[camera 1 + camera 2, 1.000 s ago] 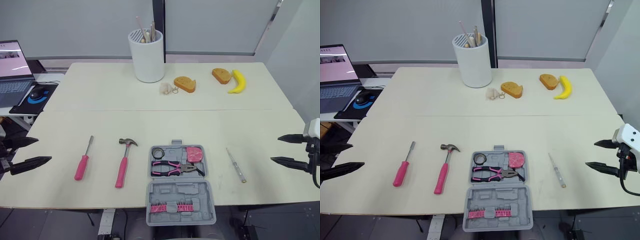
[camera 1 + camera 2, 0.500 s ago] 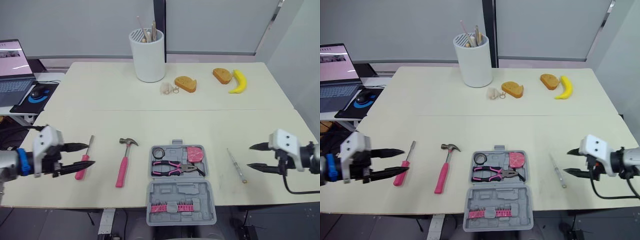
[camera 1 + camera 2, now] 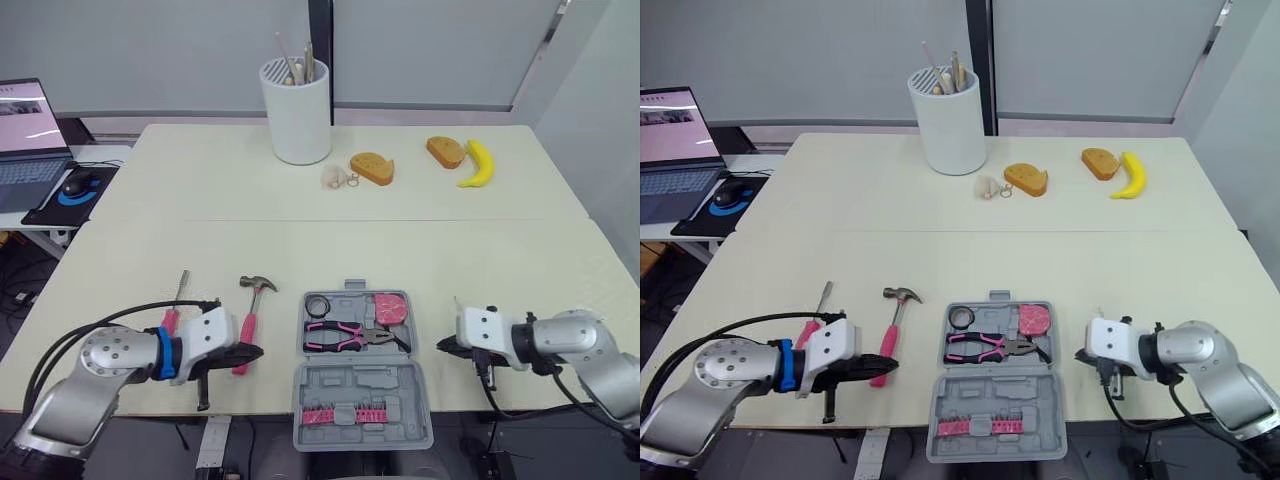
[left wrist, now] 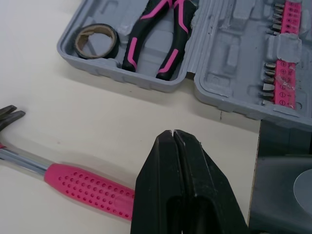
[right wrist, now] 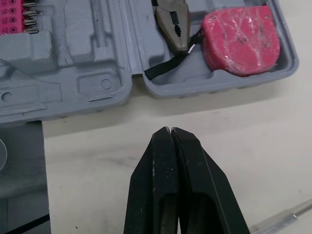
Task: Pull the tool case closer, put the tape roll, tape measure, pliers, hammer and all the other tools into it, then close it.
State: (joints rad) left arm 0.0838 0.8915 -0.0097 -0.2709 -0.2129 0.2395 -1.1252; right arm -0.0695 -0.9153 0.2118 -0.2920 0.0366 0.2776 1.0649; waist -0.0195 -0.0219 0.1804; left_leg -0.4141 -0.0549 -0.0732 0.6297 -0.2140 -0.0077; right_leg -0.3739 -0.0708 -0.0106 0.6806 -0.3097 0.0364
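Okay, both arms have swung in from the table's point(image 3: 300, 250) side edges. The left gripper point(image 3: 256, 350) sits over the near end of the hammer point(image 3: 247, 322), the right gripper point(image 3: 441, 346) just right of the tool case point(image 3: 362, 388). Fingers were spread half a second ago; both pairs are now pressed together, holding nothing. The case lies open at the near edge, unmoved, with tape roll point(image 3: 317, 305), pliers point(image 3: 350, 335) and tape measure point(image 3: 389, 308) already seated. Hammer, pink screwdriver point(image 3: 170, 320) and slim screwdriver point(image 5: 285, 216) are still out. This looks like a setup to nudge the case from both sides; picking up the hammer needs the left fingers reopened first.
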